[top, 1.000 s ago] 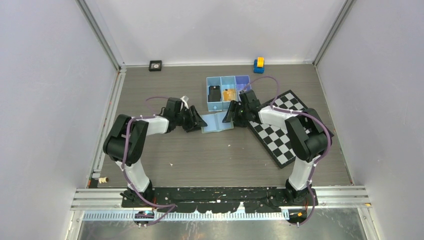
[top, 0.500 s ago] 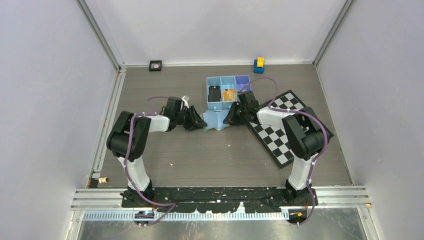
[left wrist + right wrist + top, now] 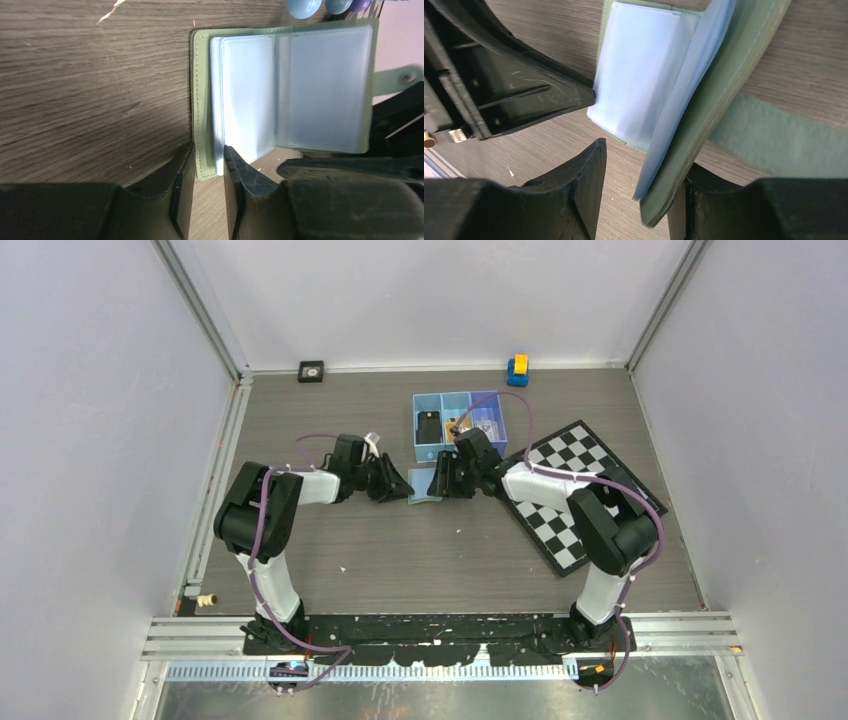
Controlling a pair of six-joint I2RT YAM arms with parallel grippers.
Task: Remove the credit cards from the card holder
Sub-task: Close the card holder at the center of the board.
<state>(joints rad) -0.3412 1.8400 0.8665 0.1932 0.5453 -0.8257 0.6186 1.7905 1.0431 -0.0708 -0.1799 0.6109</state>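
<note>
The sage-green card holder lies on the table between my two grippers, and from above the arms hide most of it. In the left wrist view the card holder is spread open, showing pale blue sleeves. My left gripper is closing on its near edge. In the right wrist view one cover of the card holder is tilted up and leans on one finger. My right gripper is open. A black card and a gold-orange card lie in the tray.
The blue three-compartment tray stands just behind the grippers, with the right arm's cable looping over it. A checkerboard lies under the right arm. A yellow and blue toy and a small black square sit by the back wall.
My right gripper has moved left toward the left one, folding the flat wallet partway up. Its jaws closed briefly and stand apart again. The left jaws narrowed onto the wallet's edge.
</note>
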